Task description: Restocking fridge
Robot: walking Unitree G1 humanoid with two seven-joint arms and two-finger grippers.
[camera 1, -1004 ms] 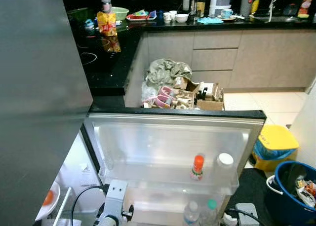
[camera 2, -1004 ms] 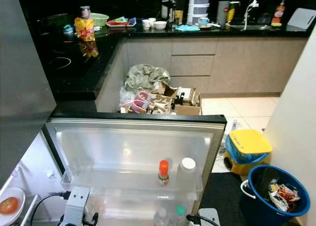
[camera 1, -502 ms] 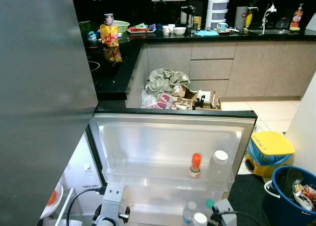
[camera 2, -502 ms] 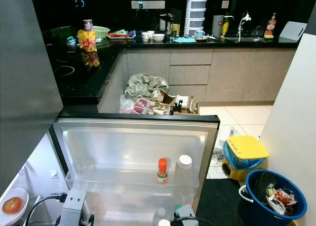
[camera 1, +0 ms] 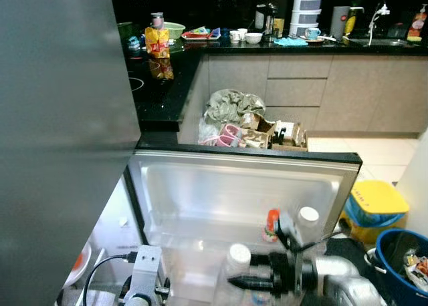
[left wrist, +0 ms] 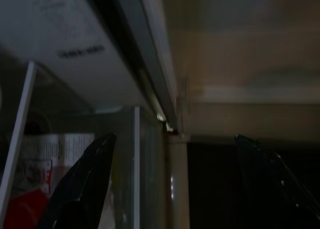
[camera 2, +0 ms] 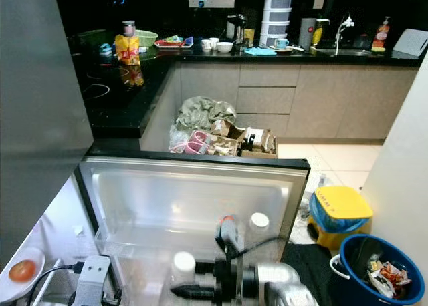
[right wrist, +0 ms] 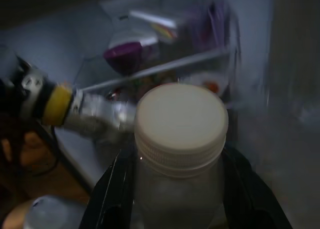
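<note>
Right arm has come up into the eye views since 0.5 s ago, when just its tip peeked in at the bottom edge; now the right gripper [camera 1: 251,281] reaches leftward in front of the open fridge door [camera 1: 247,186], fingers clamped round a white-capped clear bottle [camera 1: 235,269]. L eye view: bottle sits low, in front of the door's upper shelf [camera 1: 200,236], w/ an orange-capped bottle [camera 1: 271,224] and a white-capped one [camera 1: 307,217] already standing on that shelf just beside the arm; left arm's bracket [camera 1: 145,272] hangs low by the fridge body. R eye view: same scene, held bottle upright, cap level, a tomato on a plate [camera 2: 20,272] down inside the fridge at left. L wrist view: dark; left gripper [left wrist: 175,184] w/ fingers spread wide, nothing between them, pointing at the fridge edge and a shelf front. R wrist view: cap [right wrist: 181,124] big and centred, black fingers [right wrist: 107,194] hugging both sides below the neck, fridge shelves blurred beyond. To do this well, I'd judge: keep the bottle upright, bring it to a free stretch of a shelf well away from the orange-capped one so the wrist doesn't knock it, lower till the base rests, only then release.
</note>
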